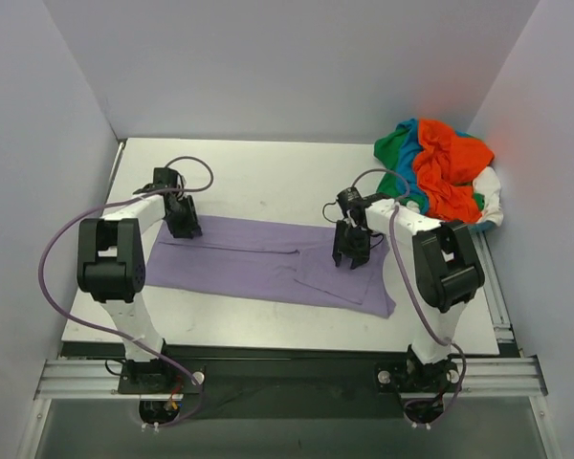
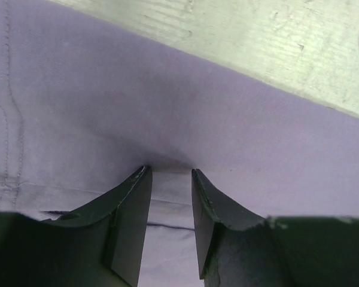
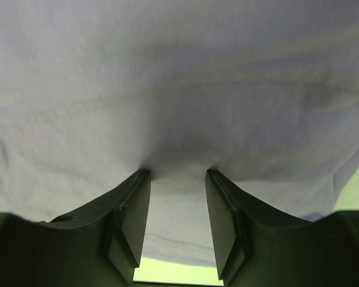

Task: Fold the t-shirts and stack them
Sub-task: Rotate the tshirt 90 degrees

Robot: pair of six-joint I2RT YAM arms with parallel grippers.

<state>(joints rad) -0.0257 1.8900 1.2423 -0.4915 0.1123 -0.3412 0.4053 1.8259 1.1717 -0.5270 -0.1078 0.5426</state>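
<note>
Nearest, across the middle of the white surface (image 1: 268, 172), lies the lavender-purple t-shirt (image 1: 258, 263). It is spread flat in a long band from the left side to well short of the right edge, with a folded flap showing on its right part.

The right hand (image 1: 352, 256) stands on that right part. Its fingers (image 3: 224, 203) are parted, and their tips press into the cloth, which dimples between them. A sliver of bare surface shows under the shirt's hem in the right wrist view.

A little farther back, the left hand (image 1: 182, 222) is down on the shirt's far left end. Its fingers (image 2: 134, 197) are likewise apart, tips against the cloth near a stitched seam.

Farthest, in the far right corner, the other t-shirts sit in a loose heap. The orange-red shirt (image 1: 445, 167) lies on top, over the green shirt (image 1: 394, 148) and the teal-blue shirt (image 1: 408, 158). The white shirt (image 1: 488, 196) is at the heap's right side.
</note>
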